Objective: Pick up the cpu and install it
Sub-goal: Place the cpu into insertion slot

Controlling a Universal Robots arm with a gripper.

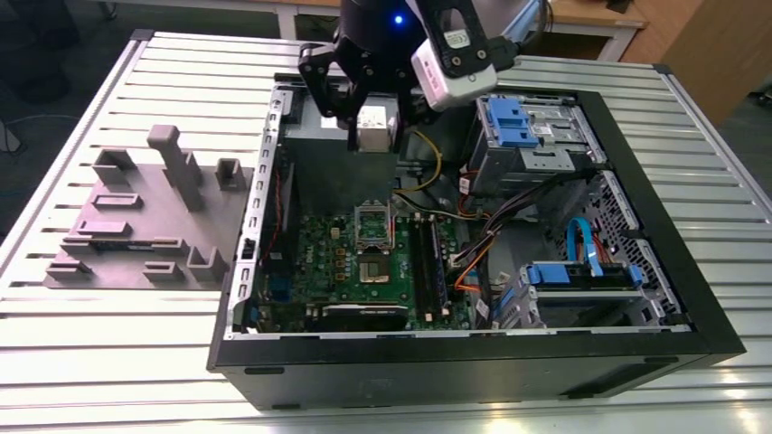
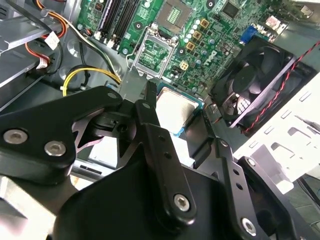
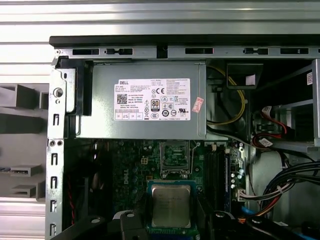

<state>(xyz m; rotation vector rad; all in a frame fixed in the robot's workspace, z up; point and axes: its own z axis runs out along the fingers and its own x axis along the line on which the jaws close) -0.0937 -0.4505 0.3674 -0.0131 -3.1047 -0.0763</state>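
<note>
The fingers (image 2: 150,120) pinch the cpu (image 2: 176,111) by its edges, it seems, above the motherboard (image 2: 210,35) inside the open case (image 1: 483,362); best to hold it level, square it with the socket (image 2: 159,50), and lower gently without sliding.

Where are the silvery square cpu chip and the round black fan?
silvery square cpu chip (image 3: 171,205): first wrist view, middle of its metal top.
round black fan (image 2: 247,79): second wrist view, its hub.
</note>
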